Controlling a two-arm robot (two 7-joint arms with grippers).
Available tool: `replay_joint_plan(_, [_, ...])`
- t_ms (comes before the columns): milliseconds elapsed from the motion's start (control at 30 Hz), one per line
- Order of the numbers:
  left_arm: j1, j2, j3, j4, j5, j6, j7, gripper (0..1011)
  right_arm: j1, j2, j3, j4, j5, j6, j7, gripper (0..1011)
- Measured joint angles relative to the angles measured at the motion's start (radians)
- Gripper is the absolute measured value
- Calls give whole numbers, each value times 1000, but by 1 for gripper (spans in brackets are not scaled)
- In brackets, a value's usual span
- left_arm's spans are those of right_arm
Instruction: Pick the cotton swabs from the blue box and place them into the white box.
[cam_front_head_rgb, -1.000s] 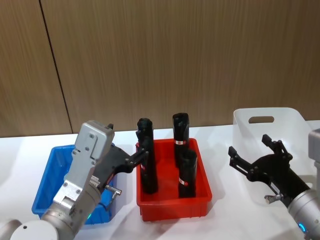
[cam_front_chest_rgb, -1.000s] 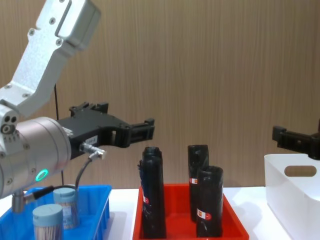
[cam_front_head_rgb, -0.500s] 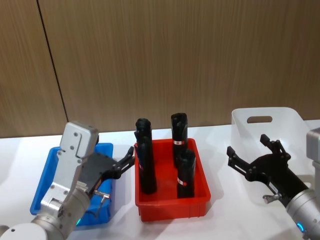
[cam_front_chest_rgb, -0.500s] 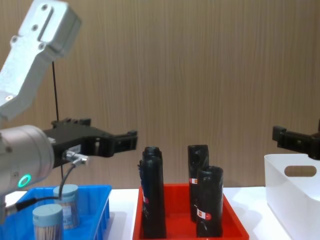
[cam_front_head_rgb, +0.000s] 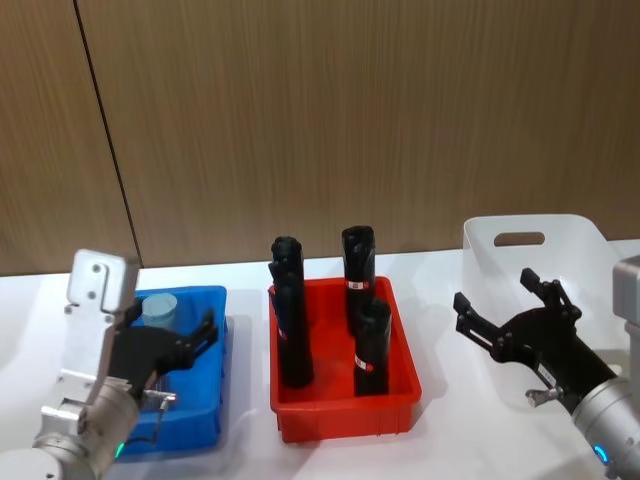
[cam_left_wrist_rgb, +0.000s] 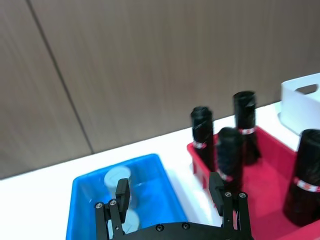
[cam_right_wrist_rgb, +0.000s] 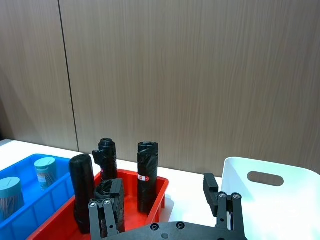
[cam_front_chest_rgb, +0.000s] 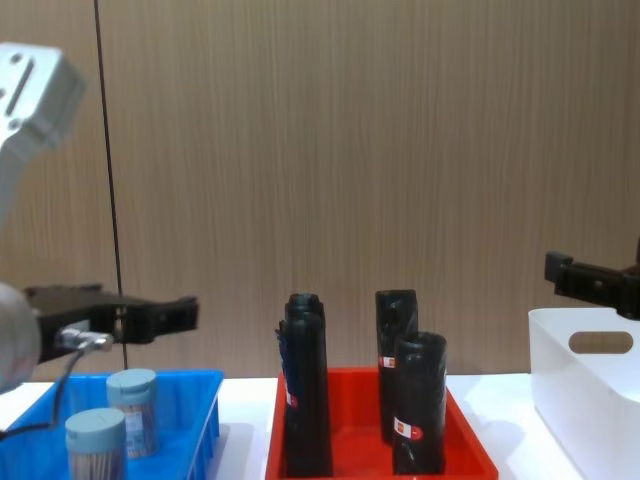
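The blue box lies at the table's left. Two cotton swabs stand in it, clear cylinders with pale blue lids; one lid shows at the box's far end. My left gripper hovers open above the blue box with nothing between its fingers, and in the left wrist view a swab stands beyond the left gripper. The white box is at the far right. My right gripper hangs open in front of the white box, holding nothing.
A red tray with four tall black wrapped rolls stands between the two boxes. A wood-panelled wall closes off the back. Bare white table lies in front of the red tray and between the trays.
My left arm has drawn back to the left and down, from beside the black rolls to over the blue box, uncovering a swab lid. The right arm has stayed still.
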Motion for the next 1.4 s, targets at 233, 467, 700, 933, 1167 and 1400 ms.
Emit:
replay_joint_plan(233, [-3,5,-25,34,-55,29,20,1004,0,0,0,0,0,0,0,1002])
replay_joint_plan(467, [-19,1,-44,83,-97,51,20,1004,0,0,0,0,0,0,0,1001])
replay_joint_plan(700, [-50,-13,-58,150,-129,78,4,1004,0,0,0,0,0,0,0,1001])
replay_joint_plan(933, [-92,-32,-68,227,-152,108,-22,1004,0,0,0,0,0,0,0,1001])
replay_joint_plan(1167, [-136,-51,-73,302,-158,132,-49,1004,0,0,0,0,0,0,0,1001])
replay_joint_plan(1400, [-181,-70,-76,376,-155,151,-82,1004,0,0,0,0,0,0,0,1001])
